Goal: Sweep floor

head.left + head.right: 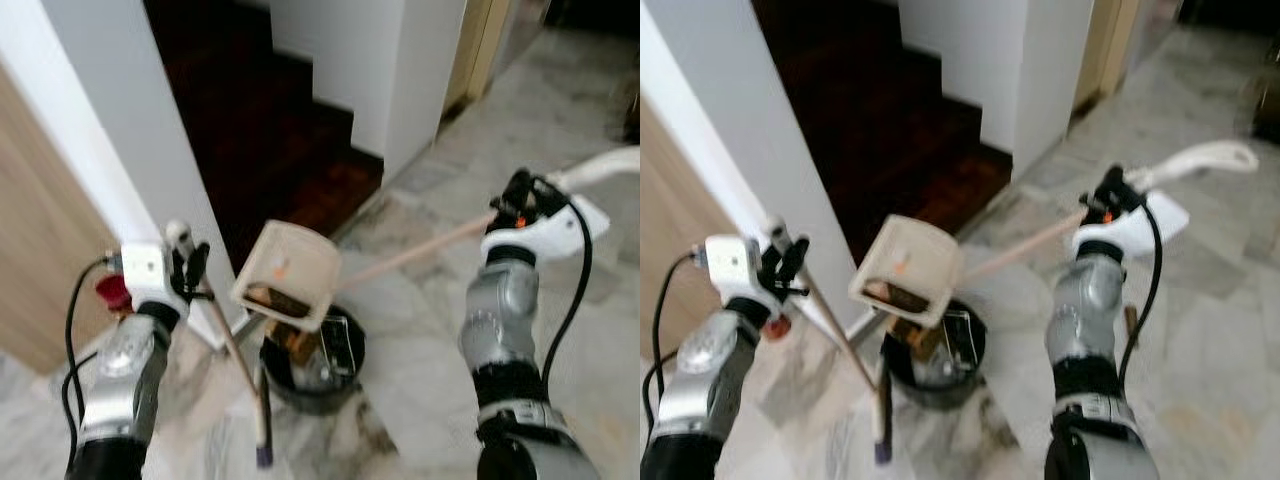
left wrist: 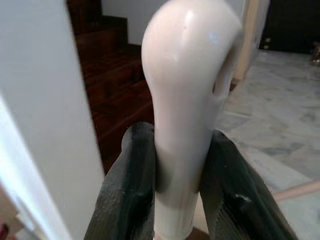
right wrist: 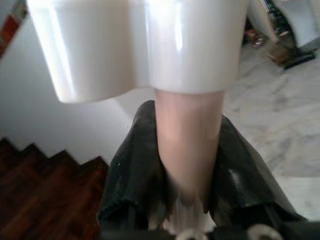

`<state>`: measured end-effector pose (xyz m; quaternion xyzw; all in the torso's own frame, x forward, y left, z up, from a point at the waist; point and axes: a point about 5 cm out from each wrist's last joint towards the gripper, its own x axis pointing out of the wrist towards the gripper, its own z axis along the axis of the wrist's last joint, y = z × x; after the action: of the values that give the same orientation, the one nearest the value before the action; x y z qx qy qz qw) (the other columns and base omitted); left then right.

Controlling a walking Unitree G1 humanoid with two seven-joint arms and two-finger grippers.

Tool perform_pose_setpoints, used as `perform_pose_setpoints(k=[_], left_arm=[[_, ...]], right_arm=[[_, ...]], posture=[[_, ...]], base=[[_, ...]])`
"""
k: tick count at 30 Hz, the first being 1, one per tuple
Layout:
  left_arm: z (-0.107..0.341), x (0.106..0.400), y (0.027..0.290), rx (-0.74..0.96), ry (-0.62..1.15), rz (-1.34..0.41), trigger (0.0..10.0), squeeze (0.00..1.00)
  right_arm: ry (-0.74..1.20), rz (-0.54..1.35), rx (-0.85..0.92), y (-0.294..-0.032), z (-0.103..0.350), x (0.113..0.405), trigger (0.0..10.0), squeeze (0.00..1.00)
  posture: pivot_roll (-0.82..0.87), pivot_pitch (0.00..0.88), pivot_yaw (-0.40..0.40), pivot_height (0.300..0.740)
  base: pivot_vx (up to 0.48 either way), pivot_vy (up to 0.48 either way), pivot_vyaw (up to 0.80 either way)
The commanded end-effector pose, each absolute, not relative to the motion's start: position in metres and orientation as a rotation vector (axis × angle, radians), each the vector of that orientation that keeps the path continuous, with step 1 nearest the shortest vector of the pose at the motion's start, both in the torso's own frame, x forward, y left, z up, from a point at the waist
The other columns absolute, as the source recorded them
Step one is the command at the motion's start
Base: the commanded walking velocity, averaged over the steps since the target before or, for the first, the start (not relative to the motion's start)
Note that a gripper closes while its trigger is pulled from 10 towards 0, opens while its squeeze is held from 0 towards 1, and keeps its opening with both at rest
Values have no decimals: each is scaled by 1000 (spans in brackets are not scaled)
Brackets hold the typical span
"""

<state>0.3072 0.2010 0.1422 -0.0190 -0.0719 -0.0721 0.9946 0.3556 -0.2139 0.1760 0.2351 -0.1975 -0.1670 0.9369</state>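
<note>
Marble floor (image 1: 560,130) ahead, dark wooden stairs (image 1: 260,130) beyond. My dustpan (image 1: 288,273) hangs tipped over the black bin (image 1: 315,375), its long handle pinched in my right end effector (image 1: 520,195). My left end effector (image 1: 188,262) clamps the broom handle (image 1: 235,350), slanting down beside the bin.

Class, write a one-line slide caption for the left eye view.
Right gripper tips dustpan over black bin; left gripper holds broom handle.

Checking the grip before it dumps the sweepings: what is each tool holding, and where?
Left tool clamps the broom just below its cream handle knob. Right tool clamps the dustpan handle just below its white end grip.
</note>
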Motion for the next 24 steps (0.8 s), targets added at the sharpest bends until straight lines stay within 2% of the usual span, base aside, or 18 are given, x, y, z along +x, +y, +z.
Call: perform_pose_setpoints(k=[1,11,19,21,24], left_arm=[[156,308,204,-39,-210,-146,10000,0],[153,306,201,-39,-194,-167,10000,0],[151,306,199,-39,-193,-175,10000,0],[151,306,198,-27,-194,-180,10000,0],[151,306,198,-28,-194,-180,10000,0]], right_arm=[[-473,-311,487,-209,195,359,10000,0],[-468,-278,448,-207,197,361,10000,0],[-535,-155,209,-194,217,367,10000,0],[-588,-92,85,-183,229,368,10000,0],[-619,-52,45,-176,234,368,10000,0]], posture=[[105,30,65,740],[103,28,64,740],[98,20,60,740],[97,16,57,740],[96,15,56,740]], base=[[0,0,0],[0,0,0],[0,0,0],[0,0,0],[0,0,0]])
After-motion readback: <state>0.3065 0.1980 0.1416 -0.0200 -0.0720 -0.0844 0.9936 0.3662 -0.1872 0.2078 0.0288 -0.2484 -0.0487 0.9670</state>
